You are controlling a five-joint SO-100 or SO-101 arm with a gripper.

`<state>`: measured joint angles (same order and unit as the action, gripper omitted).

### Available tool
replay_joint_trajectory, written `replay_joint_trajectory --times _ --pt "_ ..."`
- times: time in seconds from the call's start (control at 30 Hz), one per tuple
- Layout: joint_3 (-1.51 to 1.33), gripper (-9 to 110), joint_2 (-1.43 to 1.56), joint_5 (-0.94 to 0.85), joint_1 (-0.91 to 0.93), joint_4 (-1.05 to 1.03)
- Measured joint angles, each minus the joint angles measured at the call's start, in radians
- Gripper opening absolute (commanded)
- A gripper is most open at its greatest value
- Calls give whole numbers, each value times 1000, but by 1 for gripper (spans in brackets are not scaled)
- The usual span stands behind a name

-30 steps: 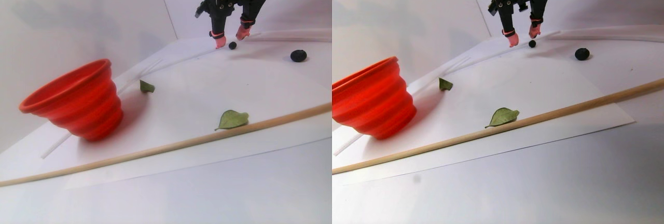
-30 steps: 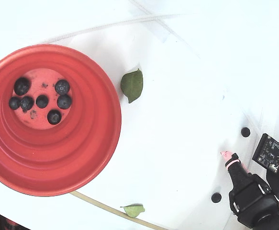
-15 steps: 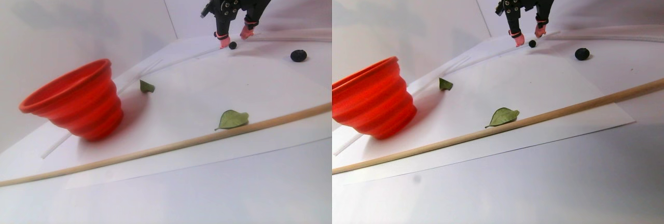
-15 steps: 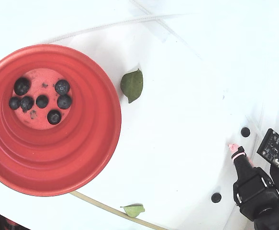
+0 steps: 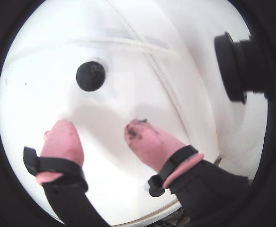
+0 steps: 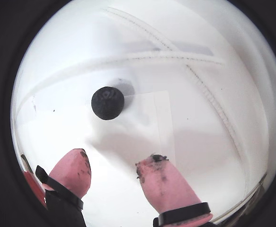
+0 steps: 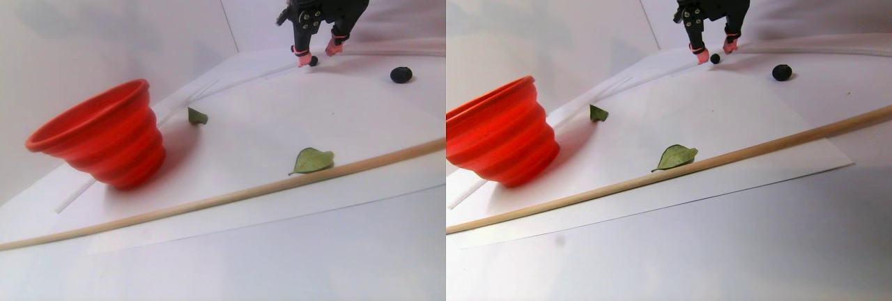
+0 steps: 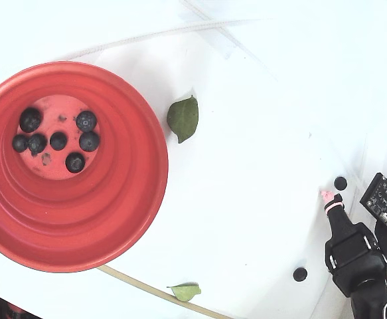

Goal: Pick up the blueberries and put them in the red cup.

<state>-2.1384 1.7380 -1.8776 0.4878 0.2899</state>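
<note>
A loose blueberry (image 5: pixel 90 75) lies on the white sheet just ahead of my open gripper (image 5: pixel 99 131); it also shows in the other wrist view (image 6: pixel 108 102). The pink fingertips (image 6: pixel 76 165) are stained dark and hold nothing. In the stereo pair view the gripper (image 7: pixel 317 51) hangs low at the far edge with the berry (image 7: pixel 313 60) between its tips. A second blueberry (image 7: pixel 401 74) lies to the right of it. The red cup (image 8: pixel 133 199) stands at the left with several blueberries (image 8: pixel 58 140) in its bottom. In the fixed view the gripper (image 8: pixel 332 195) is next to the berry (image 8: pixel 340 183).
Two green leaves (image 8: pixel 183 118) (image 8: pixel 185 290) lie on the sheet. A long wooden stick (image 7: pixel 209 200) crosses the front. A white cord (image 6: pixel 175 56) runs along the back. The second berry shows in the fixed view (image 8: pixel 300 273). A black camera lens (image 5: pixel 237 66) juts in at the right.
</note>
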Motion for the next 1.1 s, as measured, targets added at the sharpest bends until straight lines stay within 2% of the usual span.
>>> replay_joint_trajectory --times 0.67,1.1 --pt "78 20 -91 71 -25 86" --pt "98 20 -141 32 -28 127"
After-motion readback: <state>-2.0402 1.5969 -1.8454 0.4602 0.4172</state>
